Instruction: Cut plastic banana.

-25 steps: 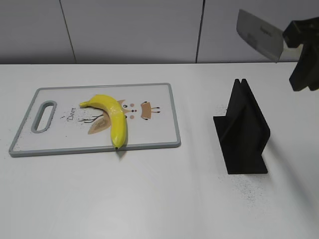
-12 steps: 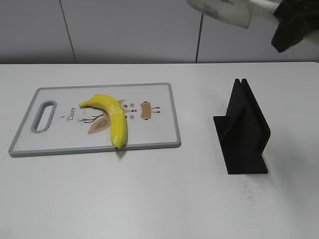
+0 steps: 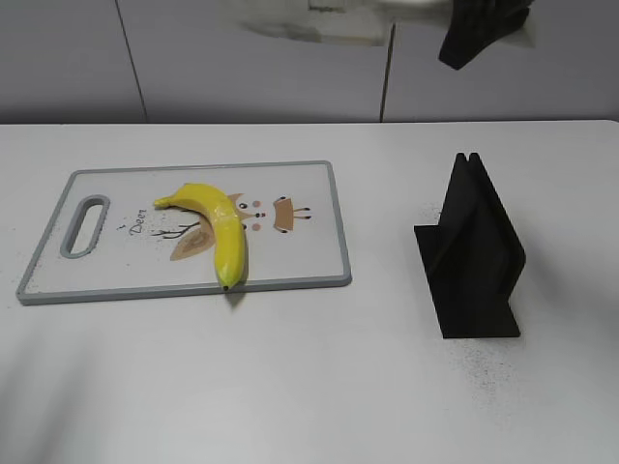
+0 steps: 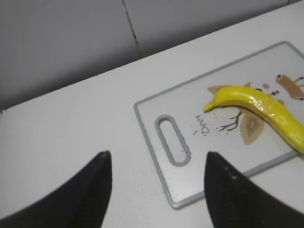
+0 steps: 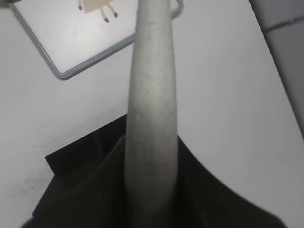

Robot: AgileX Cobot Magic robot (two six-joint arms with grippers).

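The curved, glossy bright-yellow plastic banana (image 3: 215,228) lies on the grey-rimmed white rectangular cutting board (image 3: 300,261), left of centre on the white worktop (image 3: 309,387). Its short stem points toward the board's slotted handle end, and its dark tip reaches the near rim of the board. The long axis runs from upper left to lower right in the exterior view, bending toward the near edge.

The right claw (image 3: 481,24) is high at the top of the exterior view, up and to the right of the banana and well apart from it. It is pinching the pale grey handle of a knife with a broad light blade (image 3: 319,21); the blade is blurred and extends leftward from the claw. In the right wrist view the handle (image 5: 151,104) runs forward between the jaws, with a corner of the board visible beyond it. The black slotted knife stand (image 3: 471,253) sits on the worktop below this claw, right of the board.

The left claw (image 4: 156,190) is spread and holds nothing. It hovers off the handle end of the board, nearer to the banana (image 4: 259,109) than the right claw is.

Judgement: the blade must travel left and down, then cross the banana's long axis. The smooth, glossy skin may let the banana roll or slide under the blade unless it is steadied.
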